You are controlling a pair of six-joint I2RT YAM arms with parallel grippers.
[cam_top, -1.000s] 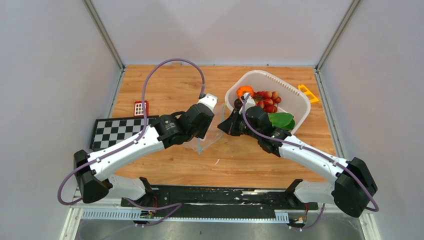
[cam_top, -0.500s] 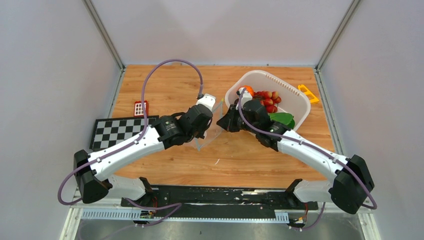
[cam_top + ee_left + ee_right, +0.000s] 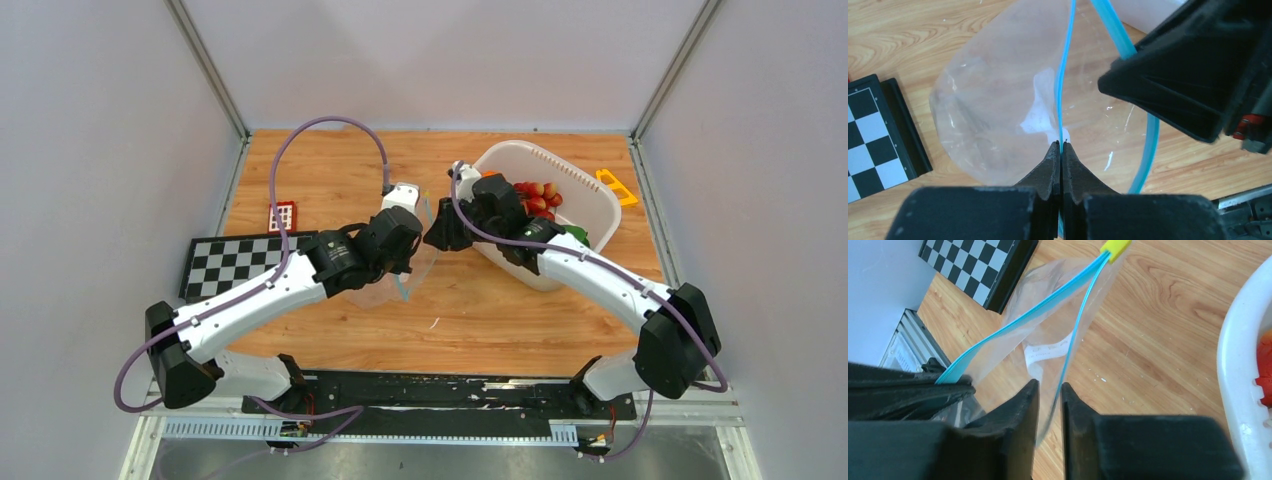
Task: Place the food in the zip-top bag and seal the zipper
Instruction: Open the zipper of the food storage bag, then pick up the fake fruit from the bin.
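The clear zip-top bag hangs open above the table between my two grippers. My left gripper is shut on one lip of its teal zipper, with the clear bag spread below. My right gripper is open a narrow gap, and the other teal lip runs between its fingers; whether they touch it I cannot tell. A yellow slider sits at the zipper's far end. Red grapes lie in the white basket. An orange-red piece shows at the frame edge.
A checkerboard lies at the left, with a small red block behind it. A yellow piece lies right of the basket and a green item inside it. The basket rim is right of my right gripper.
My right gripper moved slightly back at the bag's mouth. My left gripper stayed in place at the bag, whose mouth now gapes wider.
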